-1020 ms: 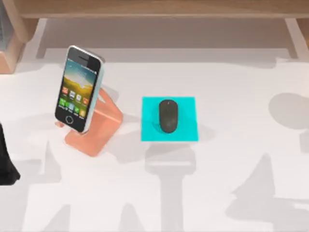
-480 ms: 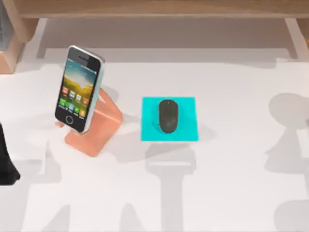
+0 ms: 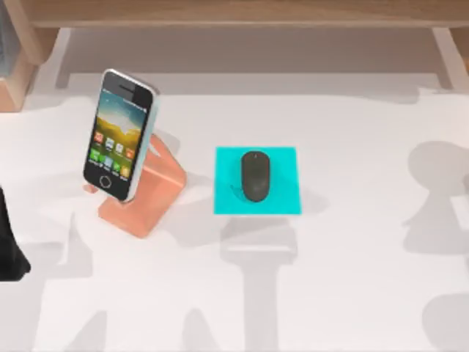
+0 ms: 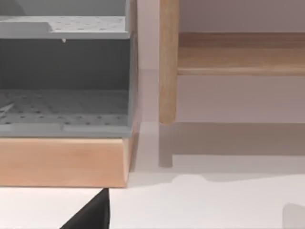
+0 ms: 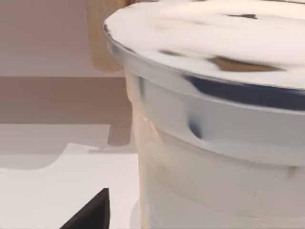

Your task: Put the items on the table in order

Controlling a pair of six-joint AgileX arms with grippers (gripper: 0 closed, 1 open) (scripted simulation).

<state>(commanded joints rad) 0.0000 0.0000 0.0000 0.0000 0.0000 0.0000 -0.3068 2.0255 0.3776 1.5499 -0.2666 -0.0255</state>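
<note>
The dark grey mouse (image 3: 256, 175) lies in the middle of the flat cyan pad (image 3: 282, 198), near the centre of the white table (image 3: 352, 279). The smartphone (image 3: 119, 133), screen lit with colourful icons, leans upright on the salmon-orange stand (image 3: 150, 198) at the left. My left arm (image 3: 9, 246) shows as a dark shape at the table's left edge, well clear of the phone. A dark piece of the left gripper (image 4: 90, 214) and a similar piece of the right gripper (image 5: 90, 213) show at the edge of their own wrist views, with nothing held in sight.
A wooden shelf structure (image 3: 234, 15) runs along the back, with a wooden post (image 4: 167, 62) and a grey perforated bin (image 4: 64, 76) on a wooden base. A large white container with a dark blue band (image 5: 214, 124) stands close in the right wrist view.
The phone, stand, mouse and pad have not moved. The arm shadows on the right side of the table have shifted toward the right edge. The left arm stays put.
</note>
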